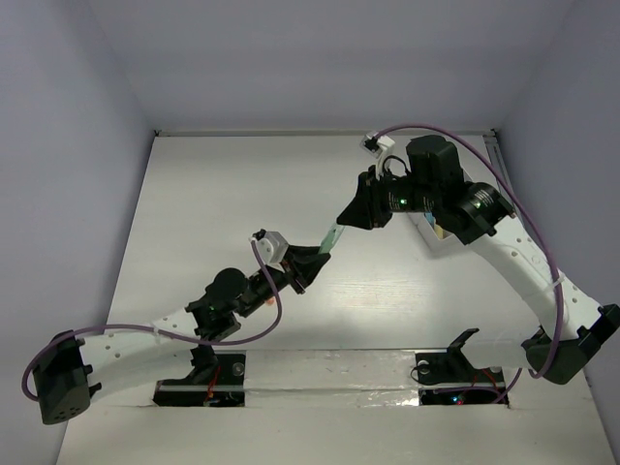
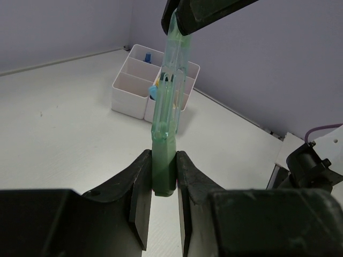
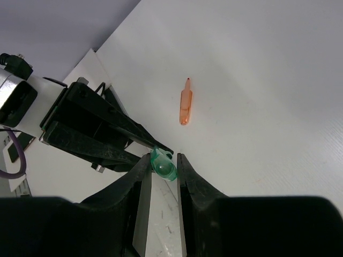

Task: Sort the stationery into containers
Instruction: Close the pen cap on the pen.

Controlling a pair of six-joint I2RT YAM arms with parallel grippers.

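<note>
A translucent green pen point(image 1: 327, 237) hangs in the air between my two grippers over the middle of the table. My left gripper point(image 1: 310, 262) is shut on its darker green end point(image 2: 163, 171). My right gripper point(image 1: 343, 217) is closed round its clear rounded end point(image 3: 164, 166). In the left wrist view the pen point(image 2: 169, 91) runs up into the right gripper point(image 2: 182, 19). The white divided tray point(image 2: 128, 88) stands behind it with blue and yellow pieces inside. In the top view the tray point(image 1: 433, 235) is mostly hidden under my right arm. An orange pen-like piece point(image 3: 185, 106) lies loose on the table.
The white walls of the enclosure close the table in at the back and sides. My left arm and its purple cable point(image 1: 145, 334) stretch across the near left. Black mounts point(image 1: 455, 368) sit at the near edge.
</note>
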